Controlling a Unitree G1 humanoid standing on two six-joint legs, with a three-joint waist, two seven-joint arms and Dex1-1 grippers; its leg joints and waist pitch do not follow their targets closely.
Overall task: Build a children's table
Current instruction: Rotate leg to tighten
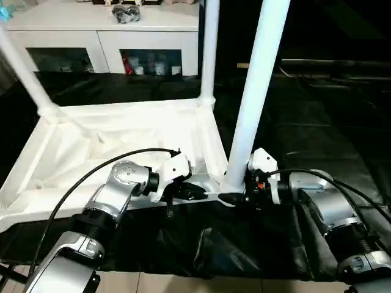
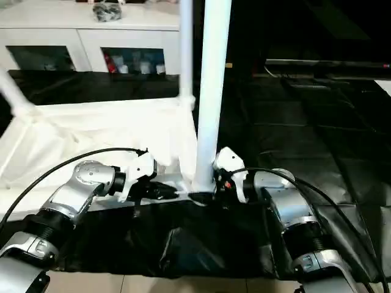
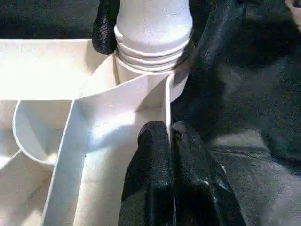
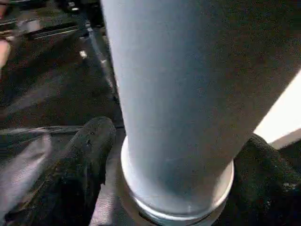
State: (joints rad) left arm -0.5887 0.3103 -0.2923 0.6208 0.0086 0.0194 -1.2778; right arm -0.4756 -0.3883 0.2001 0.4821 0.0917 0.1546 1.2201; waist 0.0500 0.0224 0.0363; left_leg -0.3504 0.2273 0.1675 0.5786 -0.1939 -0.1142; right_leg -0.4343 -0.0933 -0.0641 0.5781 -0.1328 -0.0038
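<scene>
While no brand, label or legible writing showed anywhere, the scene was plain enough: a white tabletop (image 1: 122, 131) lay upside down on a desk (image 1: 317, 128) draped in black cloth, ribbed underside facing up. Three white legs stood in its corner sockets: the near leg (image 1: 259, 79), a far leg (image 1: 209, 49) and another (image 1: 21, 67) at the far left corner. Behind the desk stood a white cabinet (image 1: 98, 39) with glass doors and small items inside, a dark bundle on its top. Pale floor tiles showed below the desk's front edge.

The left claw (image 3: 170, 141) was clenched on the thin rim of the tabletop beside the near socket. The right claw (image 4: 174, 165) sat with its fingers (image 4: 89, 141) spread either side of the near leg's base, close against it.
</scene>
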